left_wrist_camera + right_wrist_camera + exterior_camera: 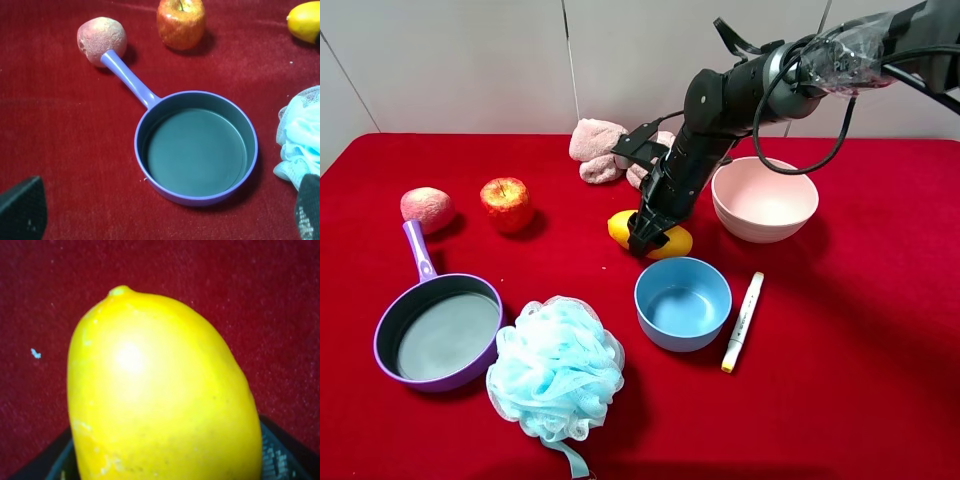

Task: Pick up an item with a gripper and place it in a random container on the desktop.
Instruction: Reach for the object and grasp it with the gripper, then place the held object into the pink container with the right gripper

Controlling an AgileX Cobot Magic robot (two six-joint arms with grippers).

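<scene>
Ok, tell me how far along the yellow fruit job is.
Done: the approach. The right end effector is at the smooth yellow oval fruit, with its dark fingers on either side of it. In hand: the grasp. The fruit seems to lie on the red cloth desktop, and I cannot tell whether it is clamped. Left: lift, carry to the empty pale pink round bowl, release.

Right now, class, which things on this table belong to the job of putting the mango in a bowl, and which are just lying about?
Job: mango, right tool, pink bowl, desktop.
Lying about: blue bowl, pan, apple, peach, puff, marker, towel.
</scene>
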